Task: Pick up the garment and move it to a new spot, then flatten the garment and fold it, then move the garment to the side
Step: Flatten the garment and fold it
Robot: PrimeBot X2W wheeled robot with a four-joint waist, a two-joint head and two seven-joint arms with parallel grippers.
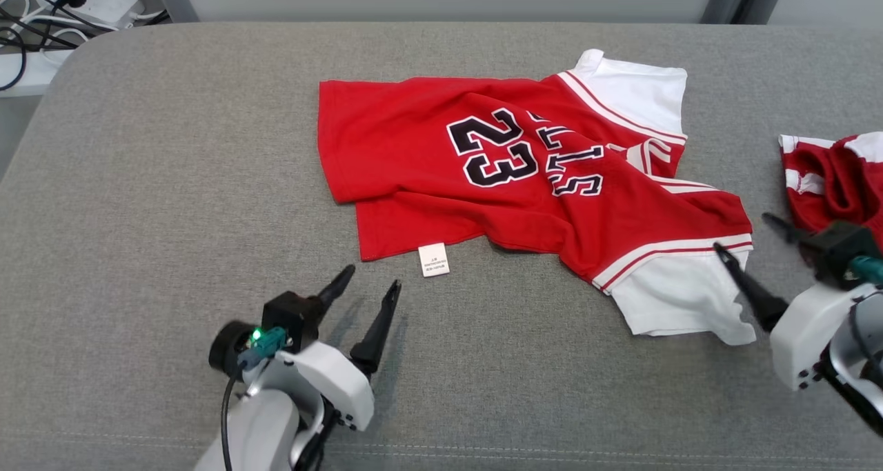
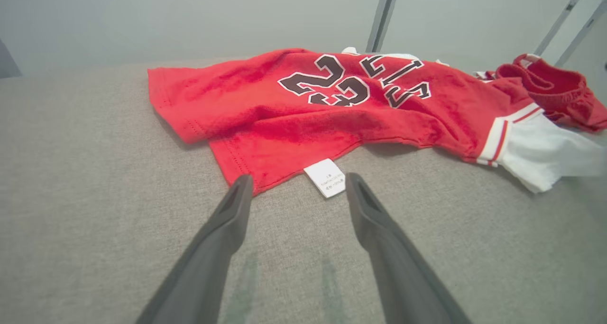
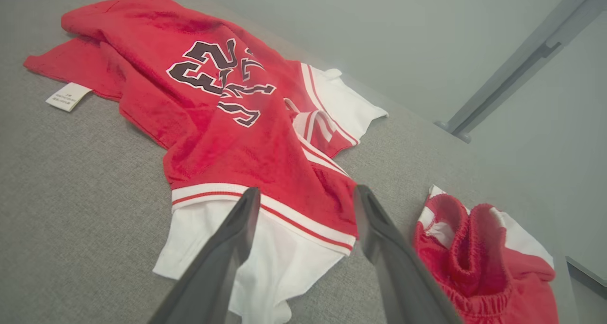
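Head view: rumpled red-and-white number-23 jersey [image 1: 510, 174] lies on grey fabric bench [image 1: 172, 181], body spreading away from white care label [image 1: 433, 259]. Left tool [image 1: 372, 278] spread wide, empty, just short of label. Right tool [image 1: 741, 233] spread, empty, at white sleeve [image 1: 679, 298], jersey end far from label. Reads as flatten step. Next: pinch hem beside label plus that sleeve, pull apart.
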